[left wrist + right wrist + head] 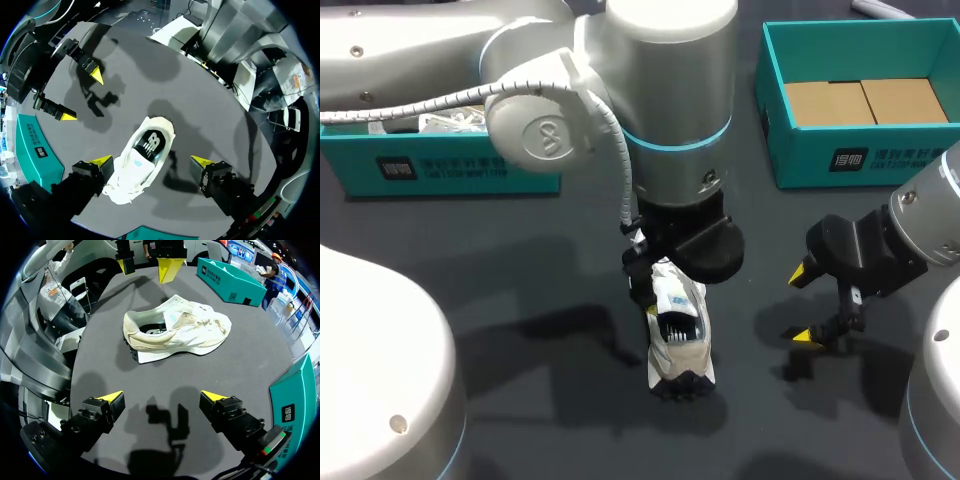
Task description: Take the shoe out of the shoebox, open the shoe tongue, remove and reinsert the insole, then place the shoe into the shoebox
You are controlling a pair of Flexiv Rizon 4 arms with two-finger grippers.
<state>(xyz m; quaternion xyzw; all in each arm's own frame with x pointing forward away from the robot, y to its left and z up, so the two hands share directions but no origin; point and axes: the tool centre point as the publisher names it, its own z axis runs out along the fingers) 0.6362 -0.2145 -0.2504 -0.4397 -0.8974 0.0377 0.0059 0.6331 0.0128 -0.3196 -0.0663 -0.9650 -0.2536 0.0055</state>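
A white shoe (678, 335) rests on the dark table, heel toward the front edge, with a black insole (150, 142) showing inside it. My left gripper (152, 161) hangs open just above the shoe. The forefoot lies between its fingers, close against one fingertip (102, 161) and well clear of the other. In the head view this gripper (675, 262) sits over the toe end. My right gripper (805, 305) is open and empty, to the right of the shoe. From its wrist view the shoe (175, 330) lies side-on, well ahead of the right gripper (162, 397).
A teal open box (860, 150) with a brown cardboard floor stands at the back right. Another teal box (440, 165) holding white paper stands at the back left, partly behind my left arm. Bare dark table surrounds the shoe.
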